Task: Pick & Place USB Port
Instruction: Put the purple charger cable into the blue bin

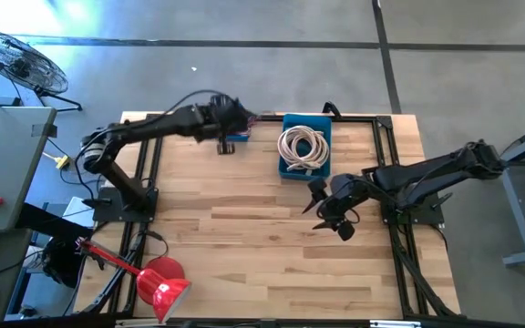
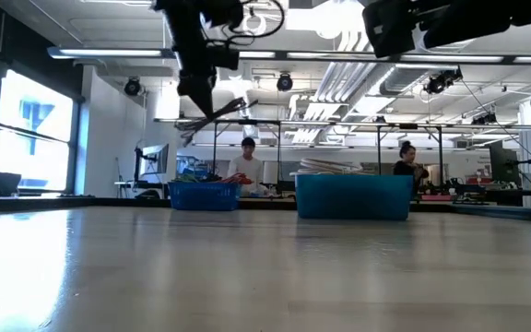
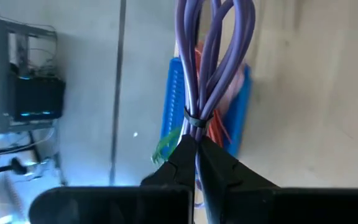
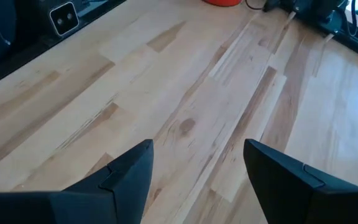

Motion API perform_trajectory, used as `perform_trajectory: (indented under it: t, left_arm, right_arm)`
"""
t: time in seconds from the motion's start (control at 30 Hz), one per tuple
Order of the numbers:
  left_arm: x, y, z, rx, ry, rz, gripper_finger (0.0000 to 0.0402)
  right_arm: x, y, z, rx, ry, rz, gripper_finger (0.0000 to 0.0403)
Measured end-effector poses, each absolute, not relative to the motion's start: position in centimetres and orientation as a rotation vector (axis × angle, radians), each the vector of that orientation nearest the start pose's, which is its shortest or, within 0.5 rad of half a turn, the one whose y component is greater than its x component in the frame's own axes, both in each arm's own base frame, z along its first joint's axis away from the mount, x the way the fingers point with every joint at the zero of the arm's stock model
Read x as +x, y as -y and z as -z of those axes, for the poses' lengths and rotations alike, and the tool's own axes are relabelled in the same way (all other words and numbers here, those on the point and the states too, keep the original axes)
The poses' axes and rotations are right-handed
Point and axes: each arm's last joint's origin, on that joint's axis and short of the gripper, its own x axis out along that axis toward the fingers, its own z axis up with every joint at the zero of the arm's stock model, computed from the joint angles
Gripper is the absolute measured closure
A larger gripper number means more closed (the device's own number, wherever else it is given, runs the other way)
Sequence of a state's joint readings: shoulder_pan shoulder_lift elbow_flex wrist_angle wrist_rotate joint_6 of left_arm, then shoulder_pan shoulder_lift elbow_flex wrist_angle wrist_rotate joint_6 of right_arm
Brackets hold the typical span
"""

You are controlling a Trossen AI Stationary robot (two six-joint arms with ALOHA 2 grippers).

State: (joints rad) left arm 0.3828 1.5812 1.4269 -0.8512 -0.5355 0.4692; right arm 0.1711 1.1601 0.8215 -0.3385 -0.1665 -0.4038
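Left gripper: The left gripper (image 3: 196,163) is pinched tight on a bundle of purple cable (image 3: 211,56). A small tie wraps the loops just past the fingertips.
Where the cable is: It hangs in the air, lifted over the small blue bin (image 1: 237,138) at the far edge of the table (image 1: 244,237). Orange cables (image 3: 218,127) lie in that bin under it.
Right gripper: The right gripper (image 4: 197,174) has its fingers spread wide and holds nothing. It hovers over bare wood near the middle of the table.
Other bin: The bigger blue bin (image 1: 304,145) holds a coil of white cable (image 1: 302,146).
Done: The picking up looks done, because the cable is up and off the pile.
Left to do: The cable has not been put down yet. I cannot tell from here where it should go.
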Motion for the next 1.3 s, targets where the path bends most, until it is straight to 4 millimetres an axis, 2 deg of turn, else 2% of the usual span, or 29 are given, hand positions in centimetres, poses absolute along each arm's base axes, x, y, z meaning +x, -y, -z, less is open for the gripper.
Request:
perform_trajectory:
  t: [0.23, 0.53, 0.73, 0.9, 1.1, 1.3]
  left_arm:
    - [30.1, -18.9, -28.8, 0.412, -1.172, -0.528, 0.0401]
    - [30.6, -23.1, -23.7, 0.296, -1.242, -0.427, 0.0401]
    - [30.1, -23.8, -21.6, 0.219, -1.313, -0.359, 0.0401]
    - [29.7, -23.7, -21.3, 0.225, -1.391, -0.369, 0.0401]
    - [29.7, -23.7, -21.2, 0.178, -1.348, -0.320, 0.0400]
    - [30.0, -23.4, -21.2, 0.184, -1.345, -0.307, 0.0369]
  right_arm:
    - [23.4, -4.5, -26.0, -0.386, -0.620, -0.460, 0.0160]
    - [23.4, -4.5, -26.0, -0.416, -0.618, -0.470, 0.0160]
    - [23.3, -4.5, -26.0, -0.426, -0.620, -0.474, 0.0160]
    - [23.4, -4.3, -26.0, -0.429, -0.619, -0.470, 0.0160]
    - [23.5, -3.5, -26.0, -0.414, -0.626, -0.437, 0.0160]
    - [23.5, -3.4, -26.0, -0.409, -0.628, -0.433, 0.0160]
